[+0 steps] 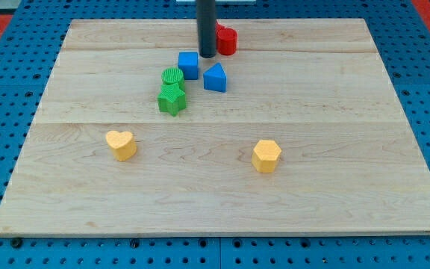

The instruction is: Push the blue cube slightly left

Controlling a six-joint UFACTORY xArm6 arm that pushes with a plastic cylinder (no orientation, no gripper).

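Note:
The blue cube [189,65] sits on the wooden board [222,194] near the view's top middle. My tip [207,56] is just to the right of the cube and slightly above it, close to its upper right corner; I cannot tell if it touches. A blue triangular block [215,78] lies right of the cube and below my tip. A red block [226,40] sits right behind the rod, partly hidden by it.
A green round block [172,76] and a green star block [172,99] sit just below and left of the blue cube. A yellow heart [121,144] lies at lower left and a yellow hexagonal block [266,155] at lower right.

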